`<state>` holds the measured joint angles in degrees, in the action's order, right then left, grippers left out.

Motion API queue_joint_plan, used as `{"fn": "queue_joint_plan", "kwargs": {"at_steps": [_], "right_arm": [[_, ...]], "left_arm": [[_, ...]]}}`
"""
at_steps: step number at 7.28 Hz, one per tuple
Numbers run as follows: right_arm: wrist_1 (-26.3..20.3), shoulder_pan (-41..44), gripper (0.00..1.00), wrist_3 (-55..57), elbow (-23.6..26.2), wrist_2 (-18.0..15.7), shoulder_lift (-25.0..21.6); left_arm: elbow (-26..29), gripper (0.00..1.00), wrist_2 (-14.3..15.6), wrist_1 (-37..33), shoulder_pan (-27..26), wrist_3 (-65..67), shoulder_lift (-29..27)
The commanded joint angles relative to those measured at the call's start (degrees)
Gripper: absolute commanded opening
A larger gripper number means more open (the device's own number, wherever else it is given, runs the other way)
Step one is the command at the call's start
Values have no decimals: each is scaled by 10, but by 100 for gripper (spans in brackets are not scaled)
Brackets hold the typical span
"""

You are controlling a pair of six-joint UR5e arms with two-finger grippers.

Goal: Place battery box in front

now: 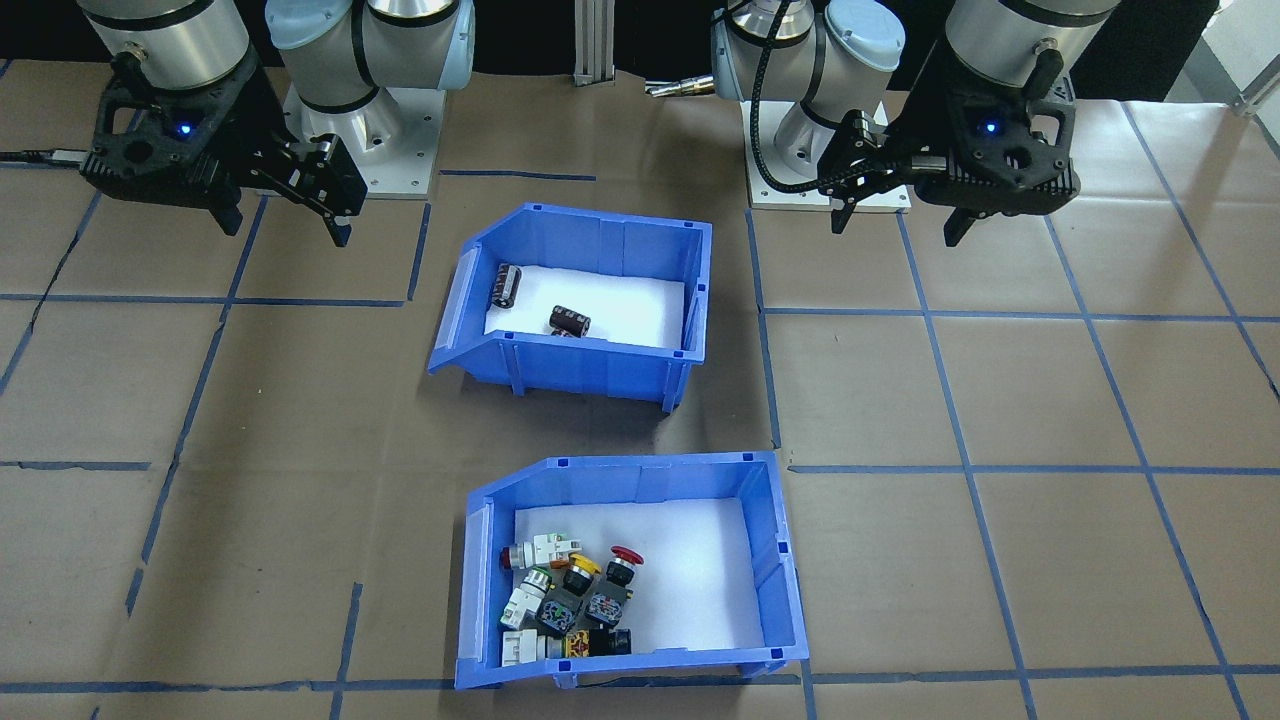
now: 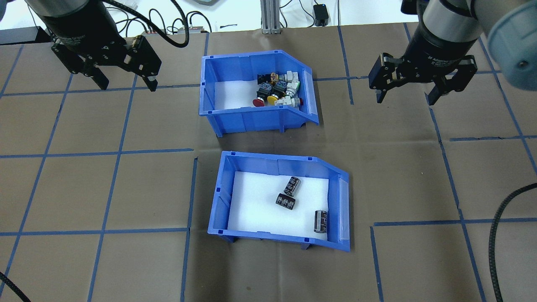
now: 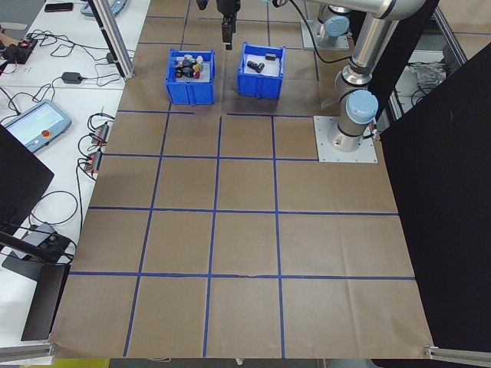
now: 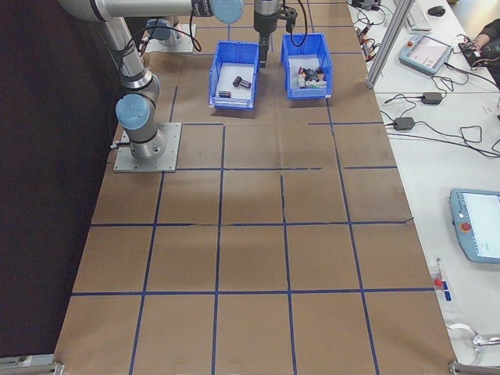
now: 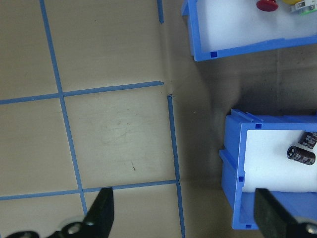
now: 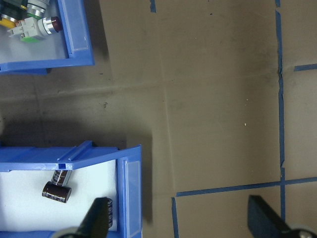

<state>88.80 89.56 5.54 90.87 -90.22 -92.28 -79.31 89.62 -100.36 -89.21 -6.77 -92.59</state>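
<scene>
**Battery box sits nearest my base, both end effectors spread**

The battery box (image 2: pixel 285 197) stands on the table (image 2: pixel 84 188) on my side, three dark cells (image 2: pixel 292 186) lying on its white foam. The switch bin (image 2: pixel 256 92) stands just beyond it, apart. My left end effector (image 2: pixel 126 82) hangs over bare table with fingers apart, holding nothing. My right end effector (image 2: pixel 406 94) does likewise, well apart from both bins.

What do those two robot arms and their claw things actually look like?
Both arms are silver metal tubes with pale blue-grey joint caps. The left gripper and right gripper are black, with two dark fingers each on angular black mounts showing a small blue light. Black cables run along the wrists.
</scene>
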Motion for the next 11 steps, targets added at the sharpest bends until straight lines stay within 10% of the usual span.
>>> {"fn": "queue_joint_plan", "kwargs": {"at_steps": [1, 11], "right_arm": [[1, 0, 100, -4, 1, -1, 3], [23, 0, 100, -48, -68, 0, 79]], "left_arm": [[-1, 99, 0, 0, 0, -1, 0], [1, 99, 2, 5, 0, 1, -7]]}}
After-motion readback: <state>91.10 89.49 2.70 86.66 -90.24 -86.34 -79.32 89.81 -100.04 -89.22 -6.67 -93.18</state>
